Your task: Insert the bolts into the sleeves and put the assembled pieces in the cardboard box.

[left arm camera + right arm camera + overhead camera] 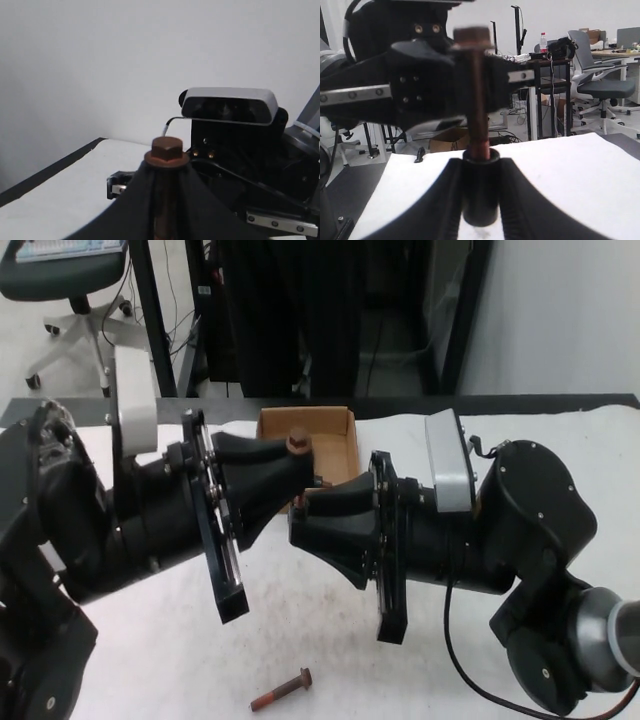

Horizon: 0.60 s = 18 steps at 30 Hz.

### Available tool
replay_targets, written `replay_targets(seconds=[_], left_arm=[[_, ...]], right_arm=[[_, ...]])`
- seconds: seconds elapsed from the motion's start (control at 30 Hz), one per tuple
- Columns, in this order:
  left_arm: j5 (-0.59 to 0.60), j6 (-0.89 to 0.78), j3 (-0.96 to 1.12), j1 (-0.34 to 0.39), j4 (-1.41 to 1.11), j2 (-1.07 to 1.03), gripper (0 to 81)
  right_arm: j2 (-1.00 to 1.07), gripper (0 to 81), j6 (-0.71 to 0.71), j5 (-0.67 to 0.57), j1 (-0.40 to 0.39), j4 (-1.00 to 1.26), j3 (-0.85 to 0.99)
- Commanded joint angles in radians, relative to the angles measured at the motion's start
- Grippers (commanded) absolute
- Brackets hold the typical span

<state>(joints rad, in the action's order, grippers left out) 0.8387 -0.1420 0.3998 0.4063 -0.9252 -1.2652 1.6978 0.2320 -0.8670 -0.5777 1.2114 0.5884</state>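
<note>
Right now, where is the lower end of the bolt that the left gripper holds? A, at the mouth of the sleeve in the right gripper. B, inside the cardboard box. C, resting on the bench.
A: the right wrist view shows the bolt upright in the left gripper, its lower end meeting the mouth of the sleeve clamped in the right gripper.
</note>
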Motion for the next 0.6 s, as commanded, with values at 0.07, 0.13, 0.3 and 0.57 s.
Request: replay_targets(seconds=[0.07,0.13,0.3,0.57], left_arm=[[0.016,0.000,0.000,-0.007,0.003,0.002,0.0],[0.016,0.003,0.000,-0.007,0.019,0.002,0.0],[0.017,0.039,0.000,-0.007,0.069,0.002,0.1],[0.045,0.016,0.000,-0.007,0.069,0.002,47.0]], right_arm=[[-0.012,0.8,0.003,0.000,0.021,-0.003,0.016],[-0.012,0.8,0.003,0.000,0.021,-0.003,0.016],[-0.012,0.8,0.001,0.000,0.021,-0.003,0.016],[-0.012,0.8,0.001,0.000,0.021,-0.003,0.016]])
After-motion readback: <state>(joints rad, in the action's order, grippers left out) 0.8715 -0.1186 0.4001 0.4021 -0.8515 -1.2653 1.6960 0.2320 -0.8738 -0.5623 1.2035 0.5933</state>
